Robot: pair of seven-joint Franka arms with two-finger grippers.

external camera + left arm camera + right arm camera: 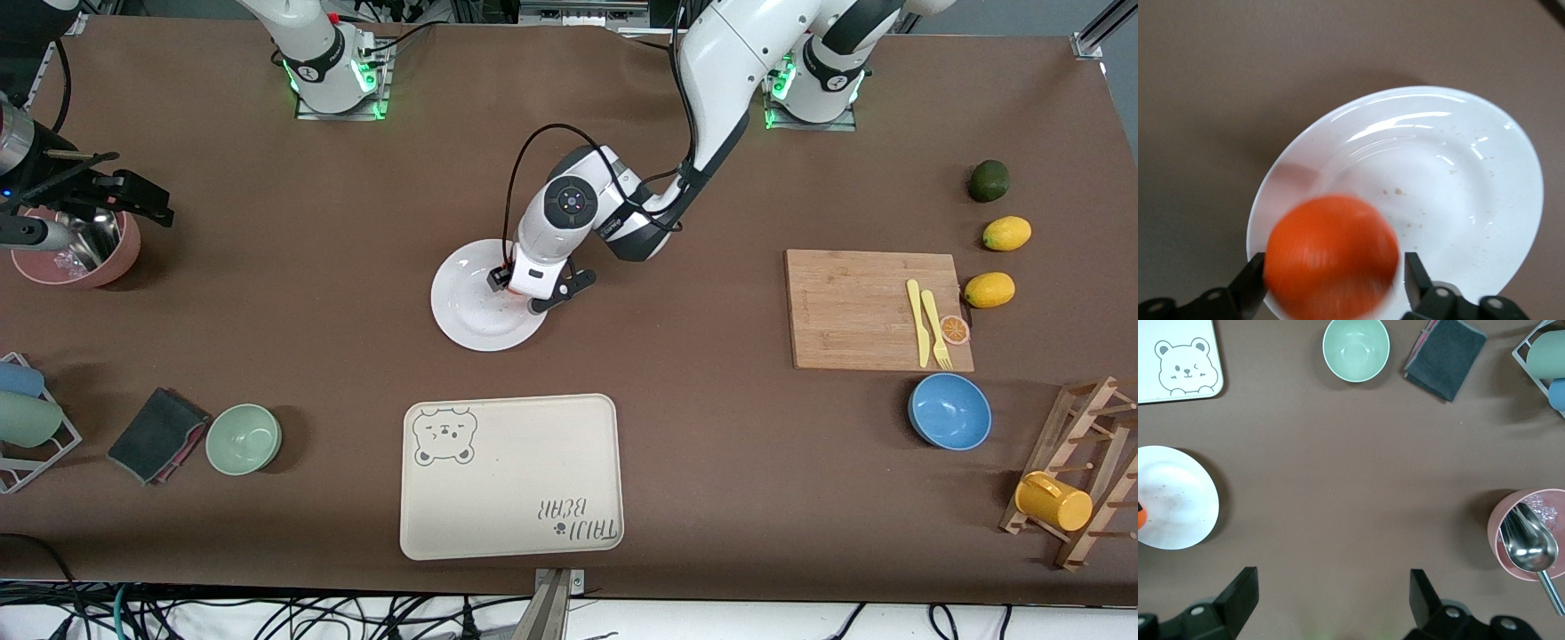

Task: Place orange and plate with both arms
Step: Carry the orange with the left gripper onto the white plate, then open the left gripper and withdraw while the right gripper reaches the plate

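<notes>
- Orange and plate are sharing the middle of the desk, farther from the front camera than the cream bear-print tray; the fruit is sitting between the fingers of the left pincer, just over the plate's rim at the left arm's side.
- Left pincer's fingers are standing spread, a sliver of gap showing at each side of the orange, so it is reading as let go rather than pinched; whether it is resting on the plate cannot be told.
- Judging by looks, the orange is appearing light, firm and round, likely to roll on the glossy surface; taking it across its widest middle looks safest.
- Plate is looking stiff, slick and breakable, with crumbs speckling its centre; its shallow rim is probably the only place to grip, pinched from the edge.
- Right pincer is waiting with jaws spread wide and empty, hanging over bare desk near the pink bowl holding a metal spoon, toward the right arm's end.
</notes>
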